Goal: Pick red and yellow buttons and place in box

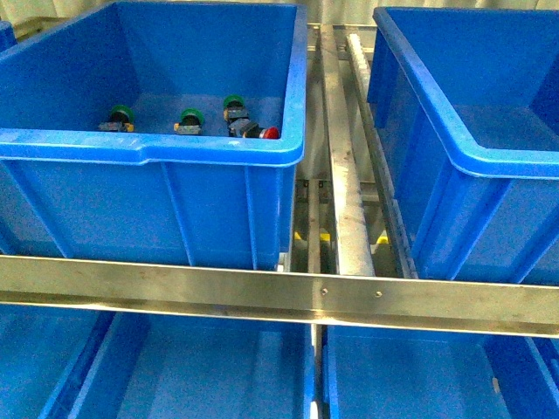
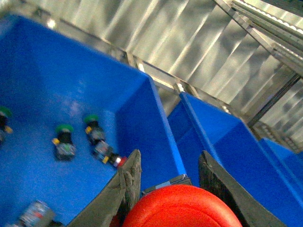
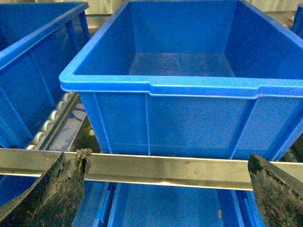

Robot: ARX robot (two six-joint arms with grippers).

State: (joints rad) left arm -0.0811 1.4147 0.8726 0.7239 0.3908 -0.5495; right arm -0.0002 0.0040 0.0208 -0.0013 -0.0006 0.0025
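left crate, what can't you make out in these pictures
- Front view: the left crate's near wall hides its near floor.
- Left wrist view: the bottom edge cuts off the held red button; the corner button is blurred, cap colour unclear.

Blue crates: at least three on the upper level, among them the left upper crate [image 1: 218, 153] and the right upper crate [image 1: 489, 161]. Parts of at least two lower crates [image 1: 201, 367] show under the steel rail [image 1: 262, 292].

Green-capped push-buttons [image 1: 192, 118]: three, all in the left upper crate.

Red-capped push-buttons [image 1: 271, 133]: two. One lies in the same crate. The other, the gripped red button [image 2: 182, 208], sits clamped in the left end effector [image 2: 170, 163].

One further button body [image 2: 35, 213]: cap colour not discernible.
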